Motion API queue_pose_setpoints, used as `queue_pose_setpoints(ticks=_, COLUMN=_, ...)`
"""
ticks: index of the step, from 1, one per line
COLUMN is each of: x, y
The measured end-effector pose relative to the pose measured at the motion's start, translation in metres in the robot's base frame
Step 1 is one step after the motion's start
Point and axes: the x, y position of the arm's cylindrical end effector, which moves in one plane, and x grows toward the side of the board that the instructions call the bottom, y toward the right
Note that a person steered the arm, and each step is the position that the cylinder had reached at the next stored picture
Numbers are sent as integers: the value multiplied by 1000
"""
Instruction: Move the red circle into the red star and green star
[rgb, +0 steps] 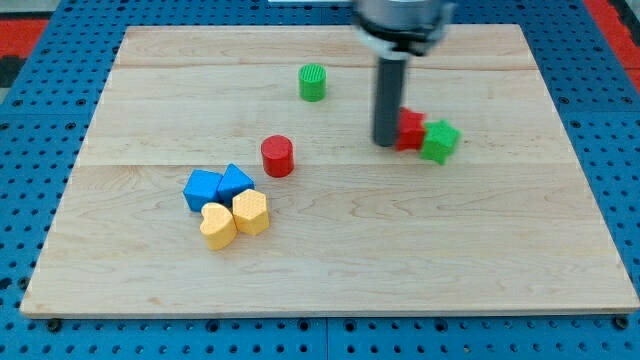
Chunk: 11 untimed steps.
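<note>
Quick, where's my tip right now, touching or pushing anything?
No pincer, just my tip: holding nothing, at the left edge of the red star; contact cannot be told. The red circle sits apart, further left.

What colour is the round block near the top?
Green. The green circle sits near the view's top, clear in the camera view, left of my tip.

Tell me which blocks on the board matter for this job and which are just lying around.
Job: red circle; red star; green star; my tip, beside the red star.
Lying about: green circle; two blue blocks; yellow heart; yellow hexagon.
</note>
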Motion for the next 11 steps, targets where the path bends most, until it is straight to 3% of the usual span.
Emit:
queue_pose_setpoints(ticks=1, x=9, y=50)
queue_pose_setpoints(ticks=2, x=22, y=-35)
queue_pose_setpoints(ticks=4, x=-48, y=-156)
queue_pose_setpoints(ticks=6, x=-77, y=-156)
queue_pose_setpoints(ticks=7, x=-76, y=-174)
queue_pose_setpoints(ticks=8, x=-41, y=-233)
queue_pose_setpoints(ticks=9, x=-7, y=-249)
queue_pose_setpoints(ticks=10, x=5, y=-200)
queue_pose_setpoints(ticks=11, x=-35, y=-91)
